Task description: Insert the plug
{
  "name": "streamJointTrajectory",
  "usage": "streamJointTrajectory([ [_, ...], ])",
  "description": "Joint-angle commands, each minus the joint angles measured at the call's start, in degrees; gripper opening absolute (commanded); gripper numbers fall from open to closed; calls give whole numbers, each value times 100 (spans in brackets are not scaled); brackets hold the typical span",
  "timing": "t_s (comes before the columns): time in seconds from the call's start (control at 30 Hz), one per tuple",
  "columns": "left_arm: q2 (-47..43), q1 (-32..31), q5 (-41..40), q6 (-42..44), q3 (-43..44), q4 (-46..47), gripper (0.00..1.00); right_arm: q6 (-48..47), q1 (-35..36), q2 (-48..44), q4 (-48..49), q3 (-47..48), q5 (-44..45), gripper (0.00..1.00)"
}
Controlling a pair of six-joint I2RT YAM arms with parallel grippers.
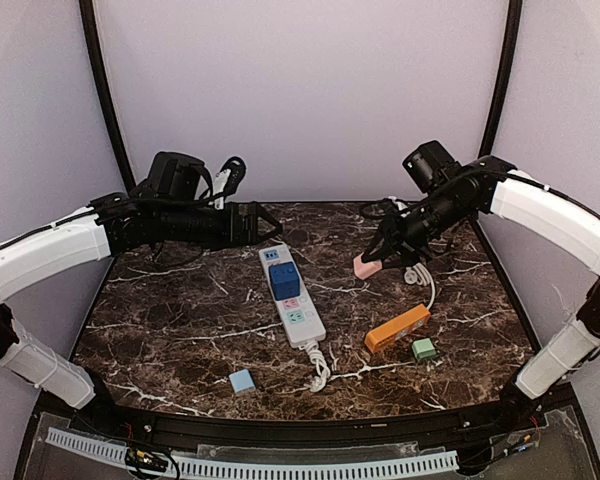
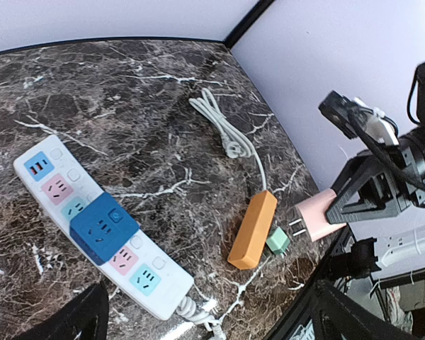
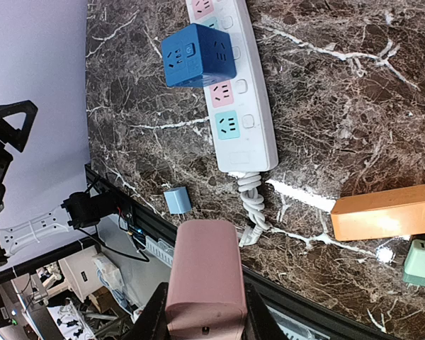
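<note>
- My right gripper (image 1: 376, 258) is clamped on the pink plug (image 1: 366, 266), one finger on each side of its body.
- I see the plug up in the air to the right of the white power strip (image 1: 291, 296), well apart from it and plugged into nothing.
- From the left wrist camera, its two metal prongs (image 2: 296, 227) stick out clear of the fingers.
- My left gripper (image 1: 265, 222) is spread wide with nothing in it, hovering over the far left of the marble table (image 1: 170, 330).
- The strip lies diagonally mid-table, with its coiled cord (image 1: 319, 366) at the near end.
- A blue cube adapter (image 1: 284, 281) sits in the strip towards its far end; a pink socket (image 1: 292, 302) and a teal socket (image 1: 296, 316) nearer me are uncovered.
- An orange block (image 1: 397, 328) lies right of the strip, a small green plug (image 1: 424, 349) just beside its near end.
- A small light blue plug (image 1: 242, 381) lies near the front edge, left of the cord.
- A loose white cable (image 1: 420, 277) lies on the table under the right arm.
</note>
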Motion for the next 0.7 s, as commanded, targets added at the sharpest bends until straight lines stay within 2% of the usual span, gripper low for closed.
streamJointTrajectory([
  [0.0, -9, 338, 149, -314, -62, -422, 99, 101, 104, 157, -79, 270, 263, 0],
  [0.17, -169, 717, 560, -91, -173, -430, 99, 135, 183, 357, -173, 454, 489, 0],
  [0.33, -585, 1027, 1277, 43, -763, 44, 99, 263, 312, 565, -154, 582, 724, 0],
  [0.5, -594, 1076, 1174, 154, -662, -431, 99, 366, 522, 816, -4, 655, 802, 0],
  [0.67, -672, 1070, 586, 202, -477, -1124, 99, 248, 744, 1227, 28, 992, 841, 0],
])
